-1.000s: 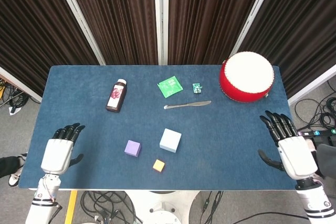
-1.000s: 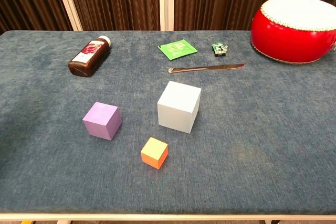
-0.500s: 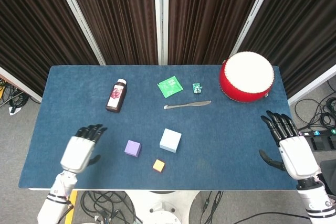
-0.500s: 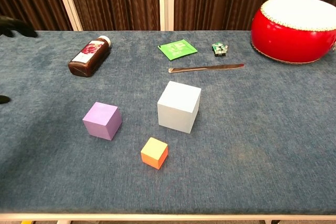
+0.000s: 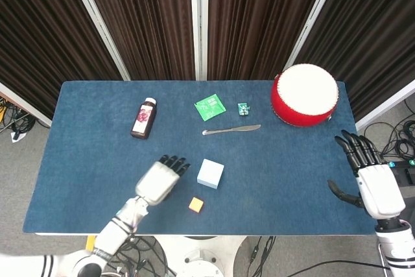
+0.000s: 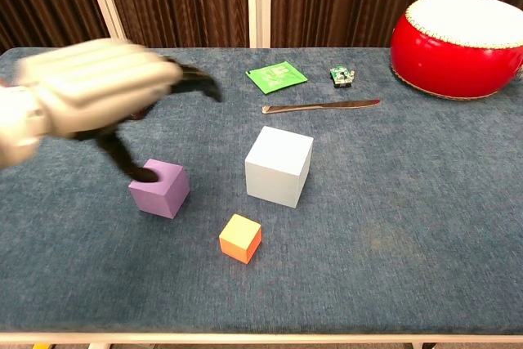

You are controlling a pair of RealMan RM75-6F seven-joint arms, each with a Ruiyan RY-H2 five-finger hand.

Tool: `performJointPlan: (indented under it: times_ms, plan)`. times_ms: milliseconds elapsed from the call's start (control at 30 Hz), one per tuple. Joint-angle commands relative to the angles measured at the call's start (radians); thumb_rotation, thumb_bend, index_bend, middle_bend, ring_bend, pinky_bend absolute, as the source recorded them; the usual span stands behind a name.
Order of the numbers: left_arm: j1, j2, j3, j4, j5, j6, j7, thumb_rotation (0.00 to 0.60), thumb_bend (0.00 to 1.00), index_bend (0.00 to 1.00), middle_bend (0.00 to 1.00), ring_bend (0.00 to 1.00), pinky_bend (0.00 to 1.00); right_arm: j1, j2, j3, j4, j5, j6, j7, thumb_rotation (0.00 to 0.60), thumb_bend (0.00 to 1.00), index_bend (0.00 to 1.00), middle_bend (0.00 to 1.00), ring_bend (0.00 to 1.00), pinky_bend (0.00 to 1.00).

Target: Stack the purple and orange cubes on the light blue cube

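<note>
Left hand [image 6: 90, 87] over purple cube [image 6: 162, 190], fingers spread, thumb tip at cube's top edge, no grip. Orange cube [image 6: 240, 238] near front edge; blue cube [image 6: 279, 166] at table centre. Right hand [image 5: 375, 185] at far right, fingers spread, holding nothing.

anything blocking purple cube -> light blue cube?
Nothing visible. The purple cube sits left of the light blue cube with bare table between them. The orange cube lies nearer the front edge, off that line. The left hand is over the purple cube.
</note>
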Motion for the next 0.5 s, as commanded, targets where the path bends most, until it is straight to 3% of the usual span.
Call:
performJointPlan:
  times_ms: [33,200,500]
  plan:
    - [-0.105,-0.072,-0.062,0.033,-0.121,-0.057,0.065,0.600,0.14,0.26,0.30,0.23,0.29,-0.005,0.007,0.011,0.012,0.017,0.015,0.029,0.600,0.20,0.00,0.00,0.00,0.00]
    - [-0.212,-0.119,-0.084,0.085,-0.231,-0.099,0.096,0.600,0.14,0.27,0.30,0.23,0.29,-0.019,0.021,0.025,0.029,0.040,0.042,0.089,0.600,0.20,0.00,0.00,0.00,0.00]
    - [-0.361,-0.219,-0.076,0.253,-0.326,-0.165,0.054,0.600,0.14,0.29,0.31,0.24,0.29,-0.029,0.025,0.027,0.047,0.030,0.060,0.118,0.600,0.20,0.00,0.00,0.00,0.00]
